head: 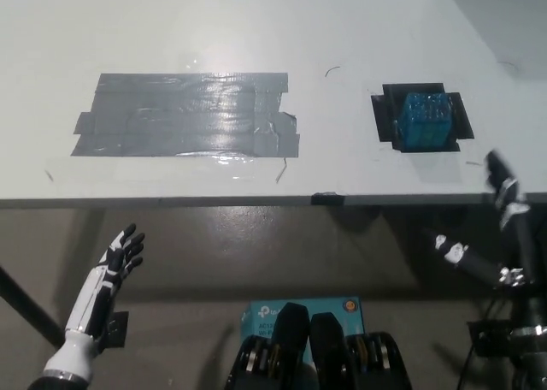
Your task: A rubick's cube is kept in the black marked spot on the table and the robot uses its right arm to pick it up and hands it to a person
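The Rubik's cube (425, 121) looks blue-turquoise all over, its faces glossy with a faint grid of small squares, and it sits on the black marked spot (387, 116) at the right side of the white desk (256, 31), well apart from the large patch of grey tape (186, 115) to the left. The black right hand (504, 227) hovers higher than the desk top, holding nothing, its fingers (450, 250) spread apart. The white left hand (120, 257) rests low at the left, fingers loosely extended and empty.
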Robot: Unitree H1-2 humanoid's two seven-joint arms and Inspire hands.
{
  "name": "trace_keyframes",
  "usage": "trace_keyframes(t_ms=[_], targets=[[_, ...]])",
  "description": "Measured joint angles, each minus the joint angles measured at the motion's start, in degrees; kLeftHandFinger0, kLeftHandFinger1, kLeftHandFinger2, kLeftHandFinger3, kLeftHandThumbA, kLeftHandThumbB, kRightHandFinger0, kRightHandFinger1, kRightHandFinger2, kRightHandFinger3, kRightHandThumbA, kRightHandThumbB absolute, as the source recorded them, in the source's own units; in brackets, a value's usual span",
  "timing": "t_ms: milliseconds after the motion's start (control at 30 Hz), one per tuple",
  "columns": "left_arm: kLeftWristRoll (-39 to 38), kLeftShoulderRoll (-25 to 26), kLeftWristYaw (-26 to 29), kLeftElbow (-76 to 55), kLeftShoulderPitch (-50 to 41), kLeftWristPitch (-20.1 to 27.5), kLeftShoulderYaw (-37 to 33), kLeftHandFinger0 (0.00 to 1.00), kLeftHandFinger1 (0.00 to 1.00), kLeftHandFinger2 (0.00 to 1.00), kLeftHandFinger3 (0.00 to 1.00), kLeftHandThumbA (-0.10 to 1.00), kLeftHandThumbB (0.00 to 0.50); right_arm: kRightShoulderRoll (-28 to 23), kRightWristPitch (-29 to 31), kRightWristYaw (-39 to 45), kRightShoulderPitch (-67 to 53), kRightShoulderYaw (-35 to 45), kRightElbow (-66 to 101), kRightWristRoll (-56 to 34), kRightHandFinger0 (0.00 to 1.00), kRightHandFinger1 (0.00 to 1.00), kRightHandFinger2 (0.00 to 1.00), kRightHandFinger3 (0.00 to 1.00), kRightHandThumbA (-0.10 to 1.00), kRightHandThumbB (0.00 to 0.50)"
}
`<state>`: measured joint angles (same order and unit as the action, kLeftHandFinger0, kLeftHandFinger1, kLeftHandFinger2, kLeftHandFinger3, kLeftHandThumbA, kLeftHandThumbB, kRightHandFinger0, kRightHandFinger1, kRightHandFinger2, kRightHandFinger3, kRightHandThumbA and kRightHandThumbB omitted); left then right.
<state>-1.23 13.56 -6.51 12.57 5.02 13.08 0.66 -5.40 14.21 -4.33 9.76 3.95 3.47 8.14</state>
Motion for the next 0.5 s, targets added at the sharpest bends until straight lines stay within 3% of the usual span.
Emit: trace_keyframes(t_ms=[200,233,300,500], targets=[[0.0,-0.2,0.0,0.0,-2.2,0.7,0.0,1.0,1.0,1.0,1.0,1.0,0.2,0.2,-3.3,-1.7,6.1,2.3,5.1,3.2,1.0,1.0,1.0,1.0,0.97,0.3],[0.0,-0.3,0.0,0.0,-2.5,0.8,0.0,1.0,1.0,1.0,1.0,1.0,0.2,0.2,-4.4,-1.7,8.0,2.6,4.4,3.3,1.0,1.0,1.0,1.0,0.98,0.305],[0.0,-0.4,0.0,0.0,-2.7,0.8,0.1,1.0,1.0,1.0,1.0,1.0,0.212,0.2,-6.8,-1.8,11.5,3.0,1.8,3.4,1.0,1.0,1.0,1.0,1.0,0.366],[0.0,-0.4,0.0,0.0,-2.7,0.9,0.1,1.0,1.0,1.0,1.0,1.0,0.201,0.1,-11.9,-2.2,20.1,3.4,-11.3,3.5,1.0,1.0,1.0,1.0,0.95,0.368]])
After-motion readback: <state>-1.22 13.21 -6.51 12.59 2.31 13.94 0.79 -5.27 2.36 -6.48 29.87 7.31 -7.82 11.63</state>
